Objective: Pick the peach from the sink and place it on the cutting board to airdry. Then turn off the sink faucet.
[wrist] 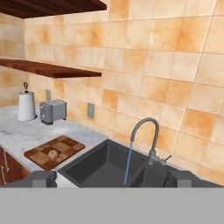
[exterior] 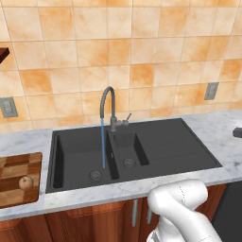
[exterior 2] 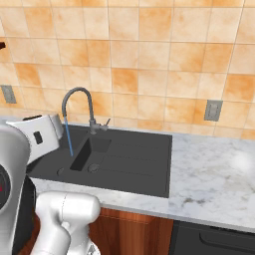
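The peach (exterior: 26, 182) sits on the board (exterior: 14, 177), which lies on the marble counter (exterior: 217, 137) at 9 o'clock from the sink (exterior: 160, 144) in the left base view. In the hand view the peach (wrist: 53, 154) rests near the board's (wrist: 65, 144) middle, and the board is just beside the sink's (wrist: 100, 164) near rim.

The faucet (exterior: 109, 106) stands behind the divider between the two basins, its spout arching over the larger basin. A thin blue stream of water (exterior: 103, 142) falls from the spout to the basin floor close to the drain (exterior: 95, 175). The small lever (exterior: 127, 116) sticks out at about 2 o'clock from the faucet's base.

The gripper (wrist: 113, 178) hangs above the scene, touching nothing; its two fingertips (wrist: 41, 178) stand far apart with nothing between them.

At 11 to 12 o'clock from the board in the hand view, a toaster (wrist: 52, 111) and a white paper towel roll (wrist: 26, 105) stand against the tiled wall, below a wooden shelf (wrist: 52, 69).
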{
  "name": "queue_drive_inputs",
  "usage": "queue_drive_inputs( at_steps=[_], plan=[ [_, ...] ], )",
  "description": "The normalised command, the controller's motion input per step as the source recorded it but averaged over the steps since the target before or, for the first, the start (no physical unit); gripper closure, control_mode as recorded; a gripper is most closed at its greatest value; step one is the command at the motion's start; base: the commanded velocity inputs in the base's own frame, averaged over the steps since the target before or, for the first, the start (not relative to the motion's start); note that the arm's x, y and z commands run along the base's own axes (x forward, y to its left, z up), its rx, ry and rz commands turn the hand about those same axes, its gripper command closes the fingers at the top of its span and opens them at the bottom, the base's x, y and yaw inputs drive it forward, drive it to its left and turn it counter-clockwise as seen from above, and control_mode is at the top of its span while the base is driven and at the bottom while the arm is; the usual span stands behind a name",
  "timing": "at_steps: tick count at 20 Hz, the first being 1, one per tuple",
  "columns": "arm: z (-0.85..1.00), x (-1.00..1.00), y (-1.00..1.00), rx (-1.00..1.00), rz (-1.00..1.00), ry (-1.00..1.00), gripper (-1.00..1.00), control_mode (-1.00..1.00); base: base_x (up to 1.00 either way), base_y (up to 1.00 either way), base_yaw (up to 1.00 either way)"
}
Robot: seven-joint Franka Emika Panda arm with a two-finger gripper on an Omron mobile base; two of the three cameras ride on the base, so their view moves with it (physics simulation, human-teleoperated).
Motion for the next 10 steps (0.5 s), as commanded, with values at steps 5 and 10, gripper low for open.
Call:
queue_drive_inputs(
  at_steps=[5,10],
  plan=[
    [-0.27,0.28,-0.2,0.0,0.0,0.0,-1.0,-1.0,0.0,0.0,0.0],
    [-0.17,0.35,-0.09,0.0,0.0,0.0,-1.0,-1.0,0.0,0.0,0.0]
  ],
)
